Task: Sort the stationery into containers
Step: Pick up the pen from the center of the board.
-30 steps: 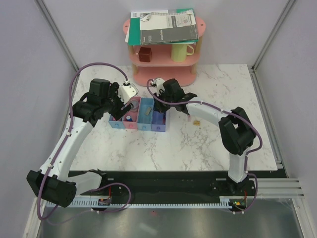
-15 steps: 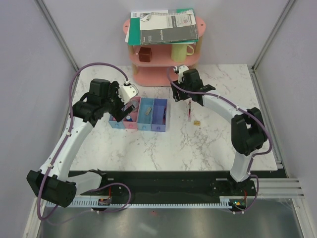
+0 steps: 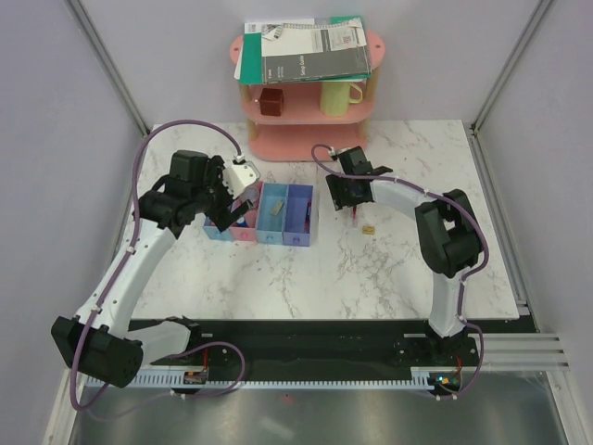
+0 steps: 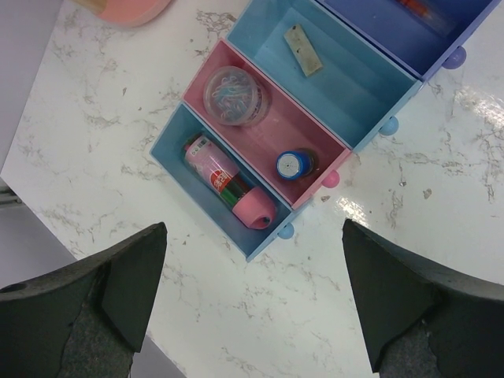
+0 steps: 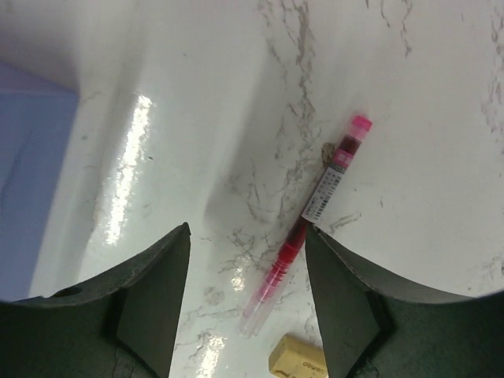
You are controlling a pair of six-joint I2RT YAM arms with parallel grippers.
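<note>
White marble tabletop (image 3: pixel 389 278) is carrying everything. Over at the row of trays (image 4: pixel 197 205), the left gripper (image 4: pixel 252 307) is hanging with its jaws wide apart. The pink cylinder (image 4: pixel 228 183) is lying in the blue one and the blue-capped tube (image 4: pixel 293 165) is standing in the pink one. Off to the side, the right gripper (image 5: pixel 248 315) is hovering, fingers spread and holding nothing, above a red pen (image 5: pixel 311 264) lying on the marble near a tan block (image 5: pixel 298 356).
</note>
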